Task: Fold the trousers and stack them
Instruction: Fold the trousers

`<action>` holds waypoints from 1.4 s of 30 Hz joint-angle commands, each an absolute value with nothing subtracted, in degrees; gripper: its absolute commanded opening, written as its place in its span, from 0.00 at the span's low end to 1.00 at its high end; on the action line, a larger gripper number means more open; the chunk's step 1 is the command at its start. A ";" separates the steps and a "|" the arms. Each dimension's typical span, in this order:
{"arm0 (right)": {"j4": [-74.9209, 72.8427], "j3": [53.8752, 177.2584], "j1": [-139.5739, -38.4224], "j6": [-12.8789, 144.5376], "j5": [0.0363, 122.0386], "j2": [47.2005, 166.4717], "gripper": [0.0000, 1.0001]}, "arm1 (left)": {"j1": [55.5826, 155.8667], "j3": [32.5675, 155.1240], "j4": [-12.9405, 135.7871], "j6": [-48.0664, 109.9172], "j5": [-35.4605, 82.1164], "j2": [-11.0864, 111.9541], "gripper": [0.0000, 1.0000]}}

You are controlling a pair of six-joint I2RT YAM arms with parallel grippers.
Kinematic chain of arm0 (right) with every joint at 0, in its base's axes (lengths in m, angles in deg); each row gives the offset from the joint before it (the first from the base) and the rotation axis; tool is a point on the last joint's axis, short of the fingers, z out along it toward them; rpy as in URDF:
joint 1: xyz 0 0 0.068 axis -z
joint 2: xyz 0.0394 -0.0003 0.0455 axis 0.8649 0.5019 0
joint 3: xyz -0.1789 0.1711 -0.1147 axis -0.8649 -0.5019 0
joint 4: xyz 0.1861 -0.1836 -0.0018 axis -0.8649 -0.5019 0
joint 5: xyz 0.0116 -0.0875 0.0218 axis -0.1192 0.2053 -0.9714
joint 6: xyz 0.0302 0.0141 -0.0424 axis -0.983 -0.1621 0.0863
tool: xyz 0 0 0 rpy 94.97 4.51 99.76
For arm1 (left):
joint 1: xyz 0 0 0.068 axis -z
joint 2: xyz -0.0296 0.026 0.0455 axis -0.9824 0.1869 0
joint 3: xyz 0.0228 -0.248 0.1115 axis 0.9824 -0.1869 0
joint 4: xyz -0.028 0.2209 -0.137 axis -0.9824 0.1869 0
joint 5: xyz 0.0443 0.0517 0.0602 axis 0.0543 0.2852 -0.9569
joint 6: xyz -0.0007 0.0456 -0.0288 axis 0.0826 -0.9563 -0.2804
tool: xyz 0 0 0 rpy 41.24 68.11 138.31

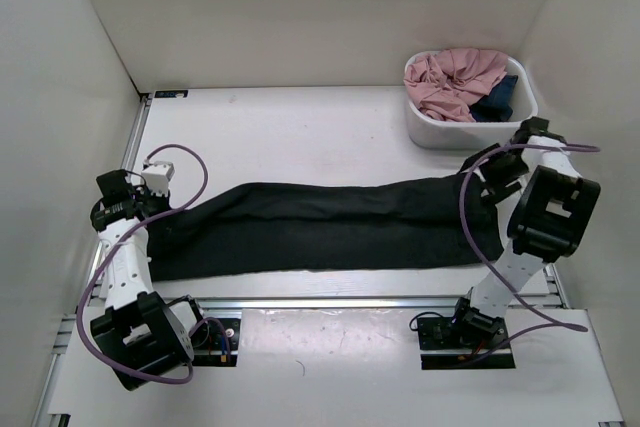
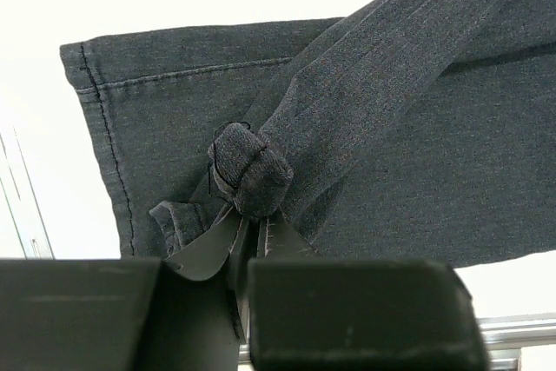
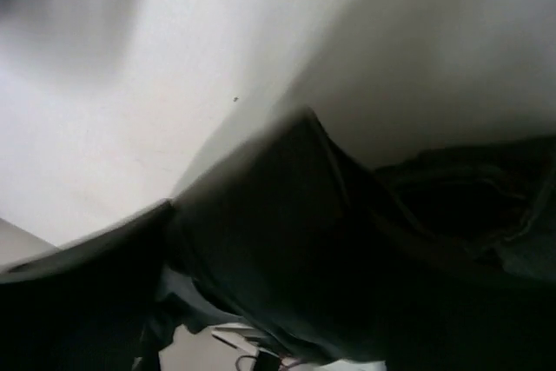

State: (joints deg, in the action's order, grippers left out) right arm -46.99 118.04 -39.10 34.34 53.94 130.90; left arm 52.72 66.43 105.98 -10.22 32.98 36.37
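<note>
The black trousers (image 1: 320, 227) lie stretched across the table from left to right. My left gripper (image 1: 168, 209) is at their left end. In the left wrist view it (image 2: 246, 225) is shut on a bunched knot of fabric (image 2: 252, 171) near the hemmed leg end (image 2: 100, 102), with a strip of cloth pulled taut up to the right. My right gripper (image 1: 484, 179) is at the right end, where the fabric rises off the table to it. In the right wrist view dark blurred trouser fabric (image 3: 330, 249) covers the fingers.
A white tub (image 1: 440, 132) stands at the back right with a pink garment (image 1: 455, 77) and a small dark blue garment (image 1: 497, 99) in it. A metal rail (image 1: 350, 302) runs along the near table edge. White walls close in both sides and the back.
</note>
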 commanded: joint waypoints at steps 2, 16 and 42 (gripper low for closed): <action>-42.99 117.63 -40.62 32.57 54.96 128.15 0.54 | 52.42 68.43 106.59 -10.63 32.82 34.80 0.14; -41.97 108.70 -38.61 40.66 65.88 100.67 0.00 | 52.42 85.05 97.89 -8.43 31.06 37.25 0.14; -54.09 87.92 -39.74 29.21 77.09 57.91 0.75 | 51.80 66.67 116.52 -17.12 18.41 22.84 0.14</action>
